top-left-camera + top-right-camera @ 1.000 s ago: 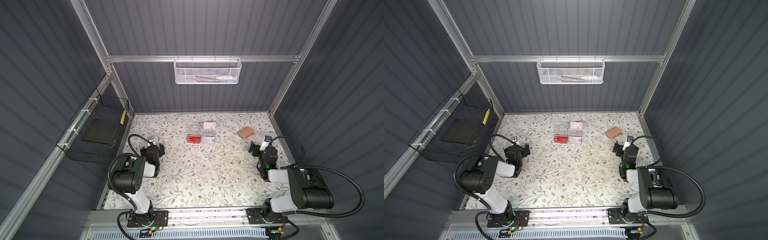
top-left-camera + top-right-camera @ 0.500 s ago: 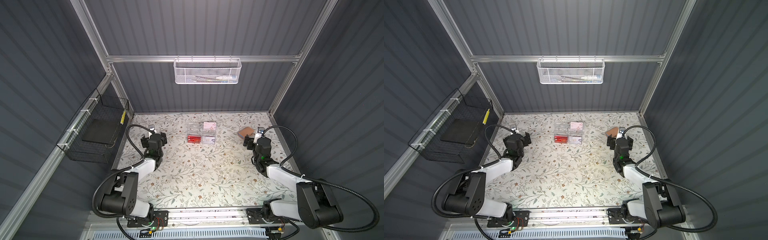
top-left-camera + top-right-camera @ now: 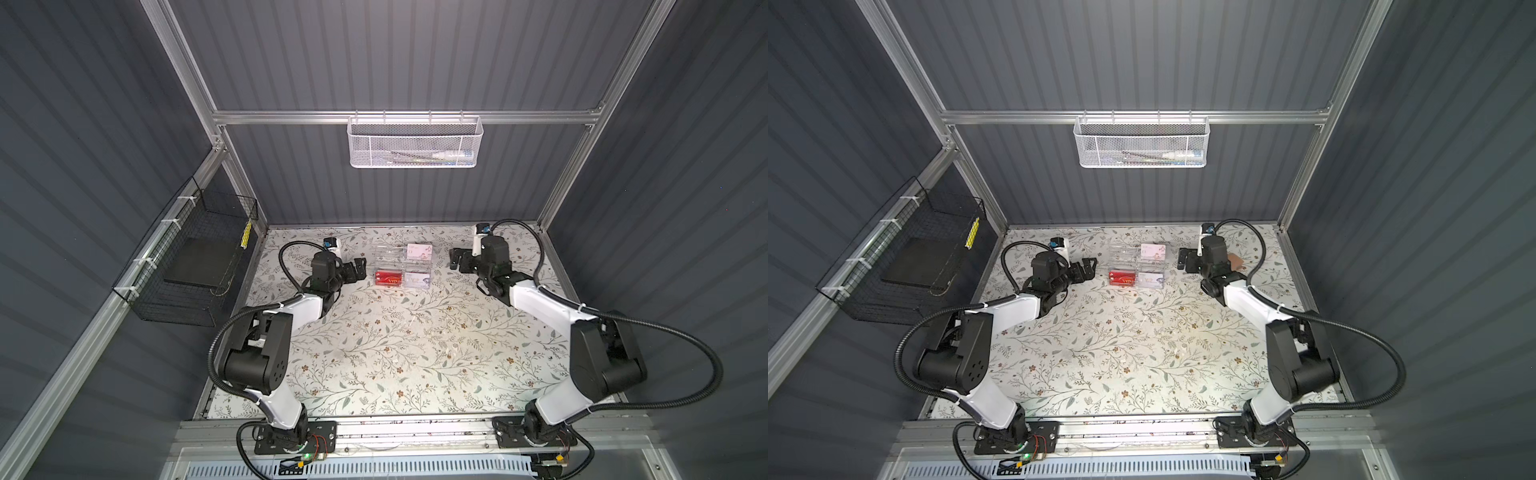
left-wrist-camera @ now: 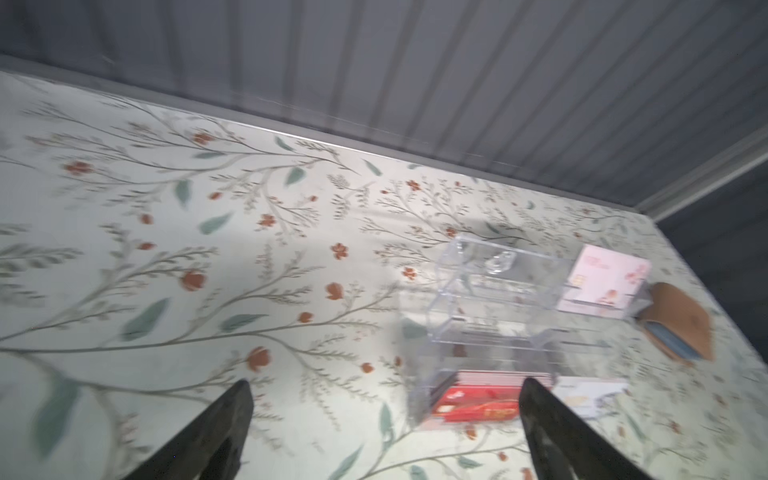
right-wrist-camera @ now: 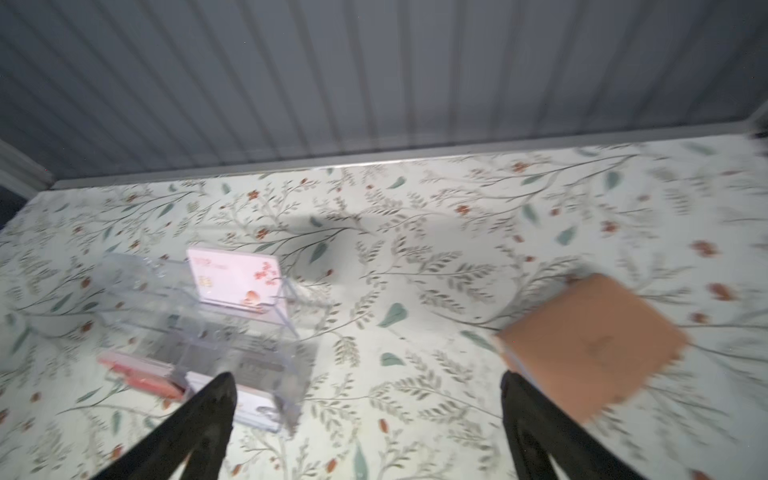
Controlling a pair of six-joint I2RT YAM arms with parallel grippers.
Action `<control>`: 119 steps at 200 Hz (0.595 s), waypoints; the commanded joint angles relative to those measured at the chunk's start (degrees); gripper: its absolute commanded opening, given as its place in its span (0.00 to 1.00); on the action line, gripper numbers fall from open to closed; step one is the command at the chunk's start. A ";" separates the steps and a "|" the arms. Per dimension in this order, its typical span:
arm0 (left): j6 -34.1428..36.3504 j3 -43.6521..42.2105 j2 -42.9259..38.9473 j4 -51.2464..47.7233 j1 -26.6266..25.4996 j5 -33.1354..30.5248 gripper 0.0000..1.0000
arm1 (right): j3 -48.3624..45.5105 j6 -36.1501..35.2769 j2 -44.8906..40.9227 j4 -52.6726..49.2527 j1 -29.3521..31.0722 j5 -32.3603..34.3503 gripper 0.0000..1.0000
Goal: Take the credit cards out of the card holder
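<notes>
Where the floral worktop point(image 3: 374, 332) nears the back wall, a clear box point(image 3: 388, 254) stands holding a red card point(image 3: 388, 277) and a pink card point(image 3: 419, 251). The left claw point(image 3: 358, 268) hangs just beside the box, jaws wide and empty. On the box's opposite side the right claw point(image 3: 455, 262), equally wide and empty, hangs between the box and the card holder point(image 3: 1236, 262), and its wrist hides most of the holder in a top view. The holder lies flat and closed, apart from the box and cornerwise to it. Blue edges of the credit cards point(image 4: 665, 343) show on its box-facing side. It looks nearly square, so I cannot tell its long axis.
</notes>
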 commanded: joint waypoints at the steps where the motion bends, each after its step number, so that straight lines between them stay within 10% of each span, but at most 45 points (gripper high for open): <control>1: -5.48 5.97 4.77 4.64 0.25 12.97 1.00 | 5.30 4.47 5.46 -2.76 1.69 -8.45 0.99; 119: -16.64 12.57 19.21 18.66 0.55 24.31 1.00 | 17.10 11.18 21.78 0.30 4.06 -18.12 0.99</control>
